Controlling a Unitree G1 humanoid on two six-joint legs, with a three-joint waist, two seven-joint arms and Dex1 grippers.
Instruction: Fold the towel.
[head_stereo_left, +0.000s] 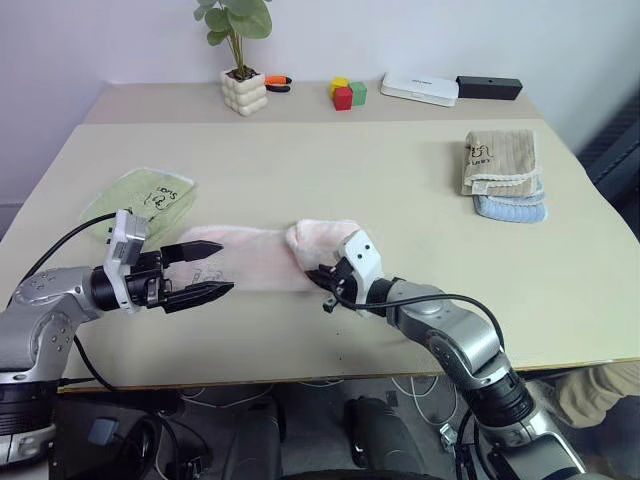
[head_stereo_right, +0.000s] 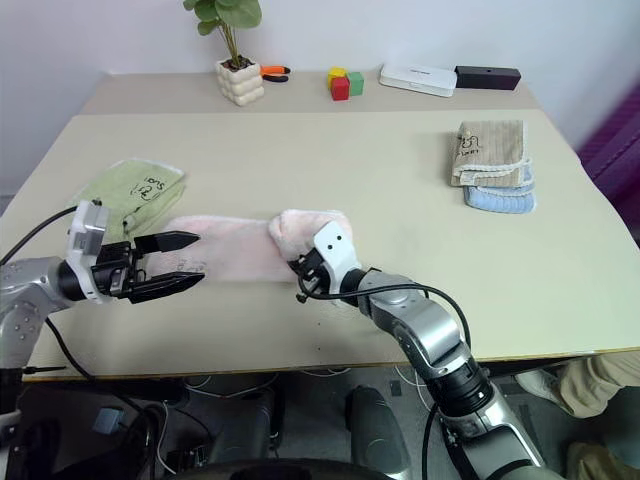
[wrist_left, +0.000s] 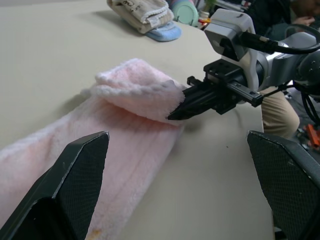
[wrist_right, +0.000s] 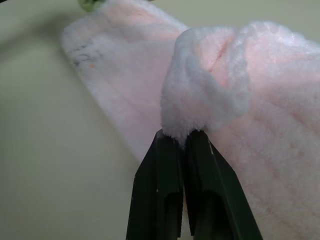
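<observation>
- The right gripper, near the table's front edge, pinches the folded-over end of the towel between nearly closed fingers.
- The left gripper hovers with its fingers spread wide at the towel's other end, holding nothing.
- The pink towel lies as a long strip along the front middle of the table (its right end doubled back).
- Judged step: the second fold, end over end; next the pinched end must be laid square.

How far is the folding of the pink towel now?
Done: the towel lies as a long strip on the table. In hand: the right gripper pinches the towel's right end, lifted and curled over the strip. The left gripper is open at the other end. Left: laying that end down flat.
</observation>
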